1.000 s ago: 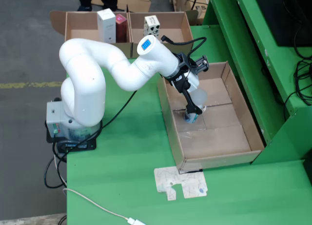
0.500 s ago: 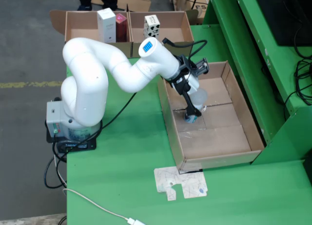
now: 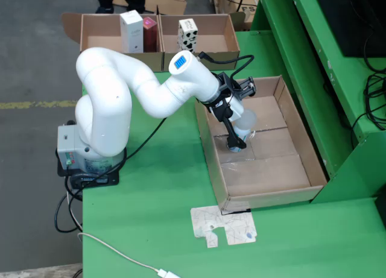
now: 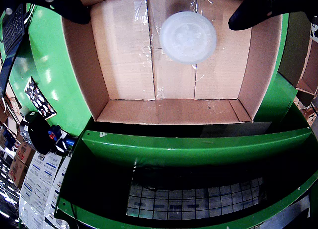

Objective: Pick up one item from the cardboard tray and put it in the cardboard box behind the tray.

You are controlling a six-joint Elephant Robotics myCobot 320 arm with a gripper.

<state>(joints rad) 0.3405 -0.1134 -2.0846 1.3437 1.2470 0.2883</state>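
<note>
On the green table (image 3: pixel 157 193) in the fixed view, the white arm (image 3: pixel 139 85) reaches into the cardboard tray (image 3: pixel 265 169), its end effector (image 3: pixel 236 143) low over the tray floor beside a pale translucent round item (image 3: pixel 247 120). Behind stand two cardboard boxes (image 3: pixel 157 40) holding a white carton (image 3: pixel 131 31) and a spotted carton (image 3: pixel 187 34).

In the end-effector view, the black fingers (image 4: pixel 258 8) are spread wide and hold nothing; the round item (image 4: pixel 188 37) lies between them on the tray floor (image 4: pixel 129 55).
</note>
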